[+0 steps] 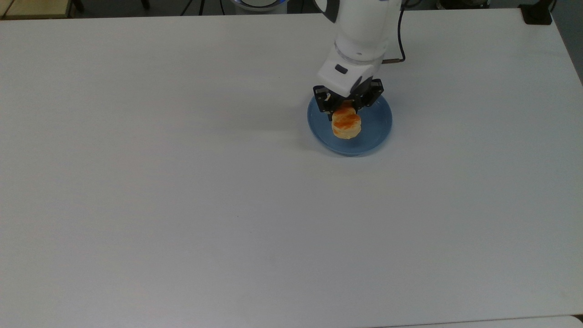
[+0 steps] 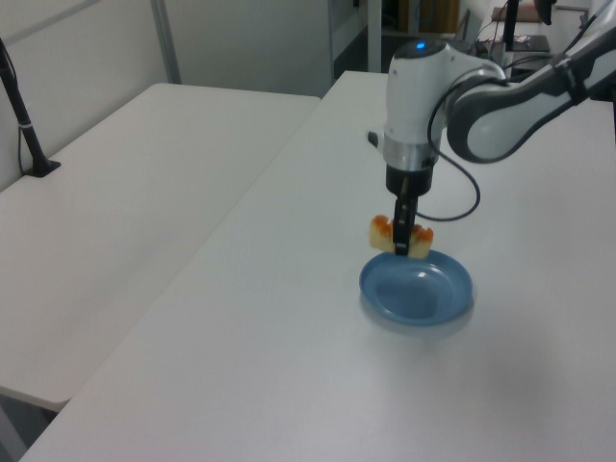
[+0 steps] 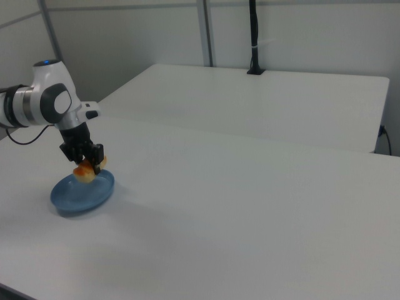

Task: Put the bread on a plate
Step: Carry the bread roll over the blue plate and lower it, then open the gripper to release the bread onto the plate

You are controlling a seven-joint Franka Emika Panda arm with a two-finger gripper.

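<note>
Over the plate: the black two-finger gripper (image 1: 347, 109) is hanging w/ the small oblong pale-tan bread loaf w/ glossy orange-brown bumps (image 1: 346, 125) pinched between its fingers.
Claw: it's sitting closed on the bread's middle, jaws only as wide as the loaf; in the left view the gripper (image 2: 400, 243) is crossing the loaf's centre, w/ both ends of the bread (image 2: 381, 234) sticking out either side.
Bread height: it's hanging clear of the plate, not touching it; the left view is showing the loaf overlapping the plate's far rim.
Bread position: in the top view it's lying inside the plate's outline, a bit toward the top view's left of centre; in the right view the bread (image 3: 83, 172) is showing above the plate's far edge.
Plate: the round blue plastic plate w/ raised ridged rim (image 1: 380, 132) is sitting flat on the table, also showing in the left view (image 2: 438, 294) and in the right view (image 3: 75, 197).
Arm: the white Franka arm (image 1: 360, 41) is reaching down approx. vertical at the wrist, w/ a black cable (image 1: 401, 38) trailing off it.
Table: the wide white table (image 1: 182, 205) is carrying the plate; a second white table (image 2: 125, 192) is standing beside it at the left view's left.
</note>
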